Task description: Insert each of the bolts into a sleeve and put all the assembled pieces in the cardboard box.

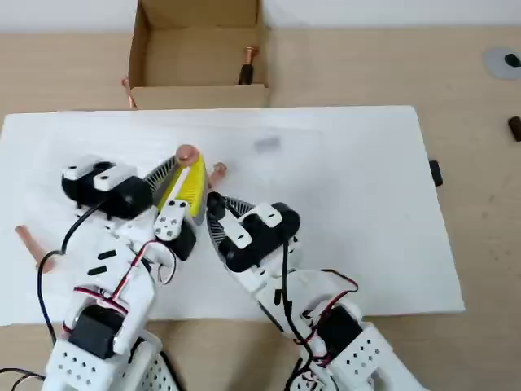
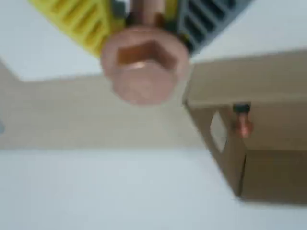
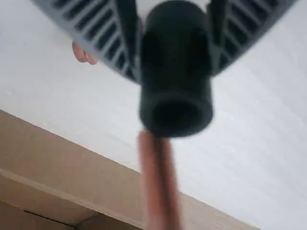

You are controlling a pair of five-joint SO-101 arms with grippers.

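Bolt (image 2: 144,64) is clenched by left gripper (image 2: 146,19), upper centre of frame. Black sleeve (image 3: 176,72) is grasped by right gripper (image 3: 175,43).

So both arms lean in toward each other on the near side of the cardboard box (image 1: 199,96). The left gripper (image 1: 181,165) is pinched tight on a bolt (image 2: 144,62), whose head pokes out toward the box. The right gripper (image 1: 213,202) sits just beside it, a bit farther from the box, clamped around a black sleeve (image 3: 176,86).
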